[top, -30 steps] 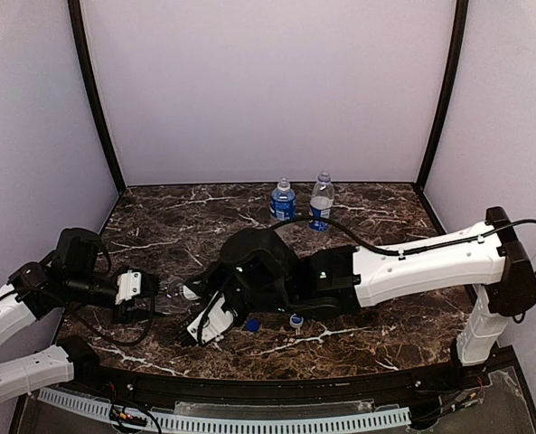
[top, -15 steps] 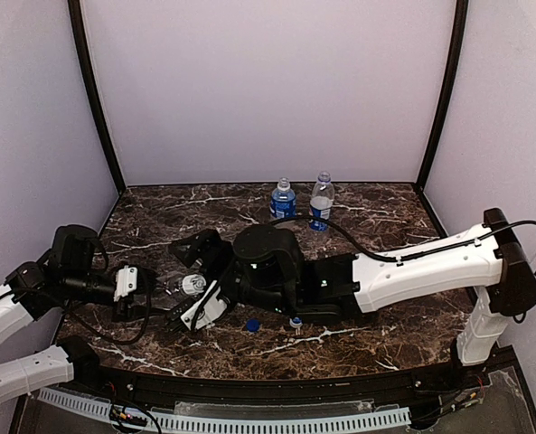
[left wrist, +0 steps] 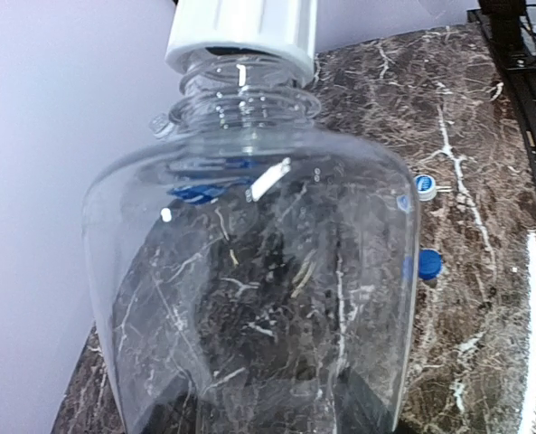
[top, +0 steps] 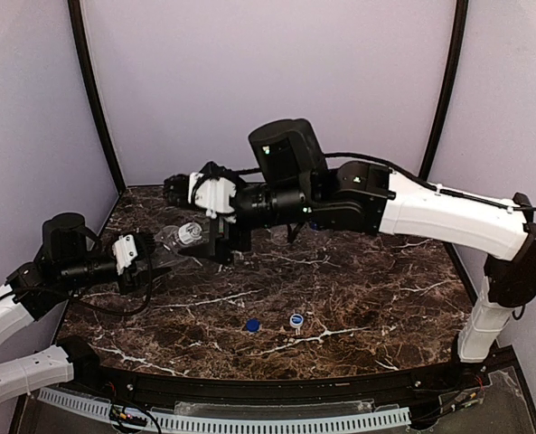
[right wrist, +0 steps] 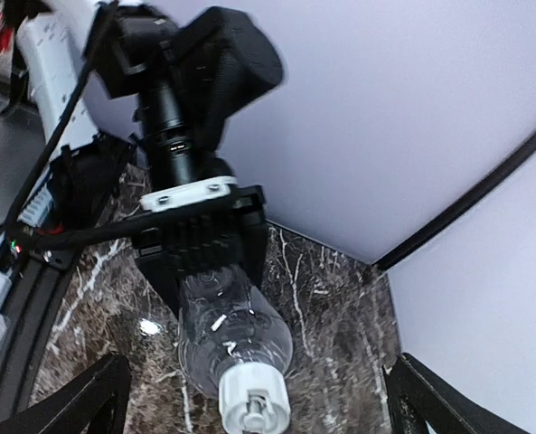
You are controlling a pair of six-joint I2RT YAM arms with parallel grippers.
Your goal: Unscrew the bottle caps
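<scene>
Rising off the table [top: 358, 271], left gripper [right wrist: 204, 258] is clenching the plain bottle [top: 175, 239]; right gripper [right wrist: 266, 402], released, is now facing its white cap [left wrist: 240, 36], still waiting for unscrewing.

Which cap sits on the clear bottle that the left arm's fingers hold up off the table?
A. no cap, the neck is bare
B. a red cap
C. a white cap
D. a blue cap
C: in the left wrist view a white cap sits on the neck of the clear bottle.
</scene>
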